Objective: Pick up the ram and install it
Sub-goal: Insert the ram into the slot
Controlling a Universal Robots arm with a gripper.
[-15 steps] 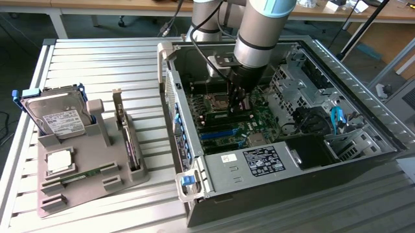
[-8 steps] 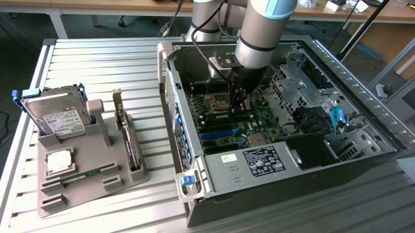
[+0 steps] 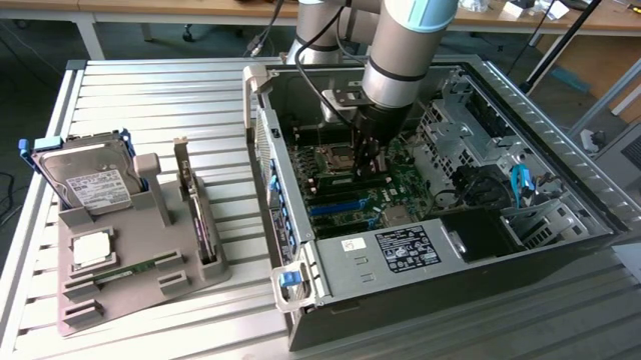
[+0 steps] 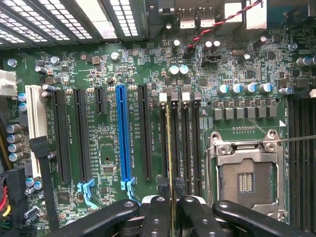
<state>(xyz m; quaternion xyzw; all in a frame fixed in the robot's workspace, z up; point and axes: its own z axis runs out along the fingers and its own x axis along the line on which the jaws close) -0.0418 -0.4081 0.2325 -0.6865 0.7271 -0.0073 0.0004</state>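
1. A slatted metal table (image 3: pixel 150 97) spans the exterior view. It carries an open computer case (image 3: pixel 546 120) across the centre and right of the frame.
2. The robot arm (image 3: pixel 406 52) drops from the top centre of that frame straight down into the case.
3. At the lower left of the exterior view sits a gray holder (image 3: pixel 130 296). On it are a hard drive (image 3: pixel 90 184) propped on edge, a dark expansion card (image 3: pixel 200 217) upright along its right side, and a square silver chip (image 3: pixel 90 249) lying flat.
4. Inside the case lies the green circuit board (image 4: pixel 106 143), seen close from the wrist. It has a blue slot (image 4: pixel 123 133) among black ones and an open processor socket (image 4: pixel 247 180).
5. The claw (image 4: pixel 172 212) hangs low over the board at the centre of the exterior view. Its two black fingers are drawn nearly together, pinching the ram.
6. The ram (image 4: pixel 171 148) shows edge-on as a thin line between the fingers. It runs along a black memory slot between the blue slot and the processor socket. Whether it is seated in that slot cannot be told.
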